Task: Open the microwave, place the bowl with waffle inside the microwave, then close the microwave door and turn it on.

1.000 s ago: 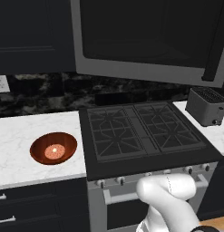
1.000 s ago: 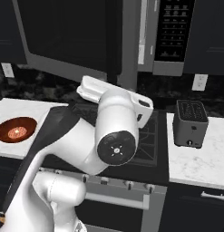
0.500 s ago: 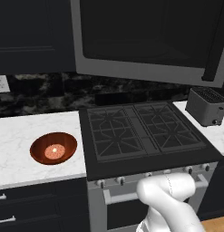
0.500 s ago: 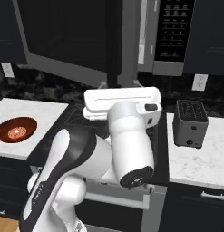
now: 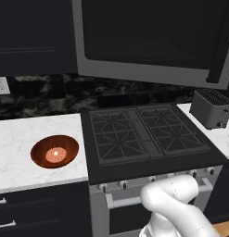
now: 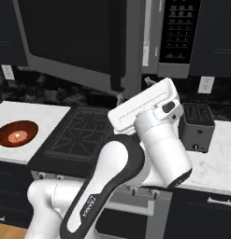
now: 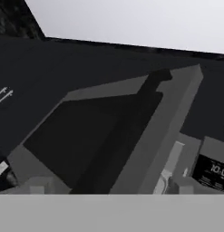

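I had the microwave door [image 6: 70,42] swung open, its long black handle bar [image 6: 118,46] standing out toward me above the stove [image 5: 143,134], with a strip of pale interior showing beside the black button panel [image 6: 178,35] of the microwave [image 6: 173,39]. So I judged the first step done. The reddish-brown bowl [image 5: 54,151] sat on the white marble worktop [image 5: 23,139] just left of the stove, the waffle [image 5: 55,154] lying in its middle. The hand was raised near the door, looking up along it; the jaws stood wide and held nothing. Left to do: pick up the bowl, set it inside, shut the door, and press start. The toaster [image 5: 212,109] stood well apart on the right.
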